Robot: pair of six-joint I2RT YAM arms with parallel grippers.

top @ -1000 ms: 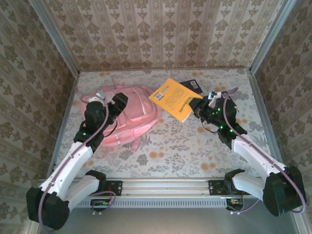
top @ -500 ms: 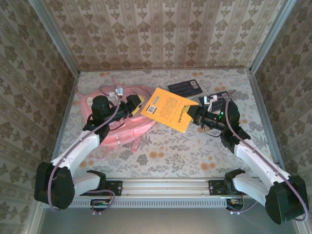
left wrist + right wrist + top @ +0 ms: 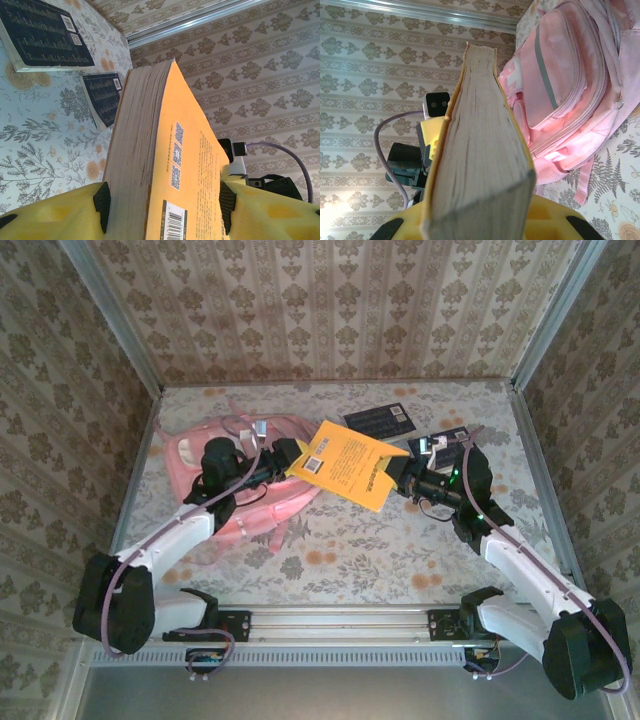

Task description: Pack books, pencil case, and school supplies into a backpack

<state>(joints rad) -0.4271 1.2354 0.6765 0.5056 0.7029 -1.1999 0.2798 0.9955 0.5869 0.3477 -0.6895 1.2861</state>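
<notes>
Orange-yellow book (image 3: 345, 465): raised off the desk (image 3: 350, 540) and tilted. It spans the gap between the two end effectors, and its left corner is over the right edge of the backpack (image 3: 185, 455).
Right end effector (image 3: 480, 227): closed narrow on the book's right end. In the right wrist view the grey page block rises straight out from between its yellow fingers (image 3: 555, 220). Their lower parts are cut off by the bottom edge.
Left end effector (image 3: 162, 210): half-wide, with one dark pad (image 3: 102, 207) at the page edge and the other at the rim of the orange cover. The book sits at an angle between them. I cannot tell whether the pads press on it or only stand beside it.
Book details: three small code squares (image 3: 177, 155) are readable as shapes only. The barcode (image 3: 172, 225) is cut off at the bottom, and the print on the cover is too small to read.
Backpack: lies flat on the left of the desk. From above, the left arm covers its middle, so the pockets there are hidden. In the right wrist view its zipped front pockets and one strap are clear, but the top and right edges of the picture cut it off. I cannot make out whether any pocket is unzipped.
Far navy book (image 3: 380, 420): flat on the desk behind the orange-yellow book, apart from it.
Second navy book (image 3: 452, 435): flat on the desk beside the right wrist, partly hidden by it. In the left wrist view the lifted book hides its near edge.
</notes>
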